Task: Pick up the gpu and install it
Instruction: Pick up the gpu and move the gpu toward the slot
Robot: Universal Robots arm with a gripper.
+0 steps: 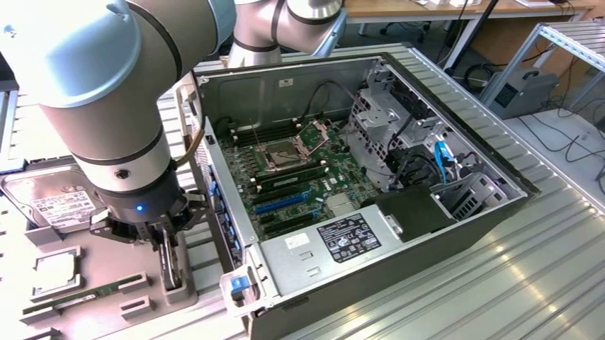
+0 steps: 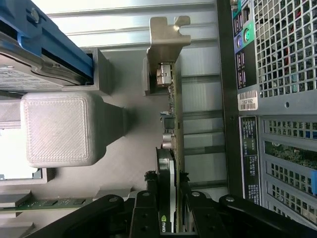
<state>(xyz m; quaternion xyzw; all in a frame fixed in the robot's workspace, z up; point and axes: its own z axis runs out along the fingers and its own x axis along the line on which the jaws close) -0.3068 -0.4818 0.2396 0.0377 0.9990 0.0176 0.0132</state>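
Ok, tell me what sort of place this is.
Probably a robotics lab or workshop set up for PC assembly: a robot arm beside an open computer case on a ribbed metal table, a hard drive waiting in a grey fixture, desks behind.

Ribbed metal table (image 1: 529, 283) bears computer case (image 1: 378, 304) and grey tray (image 1: 21, 269).

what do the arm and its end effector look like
The arm is made of thick silver-grey round tubes with pale blue-grey joint caps. Its wrist section is black with a small blue light. The end effector is black and angular, with round bolt heads.
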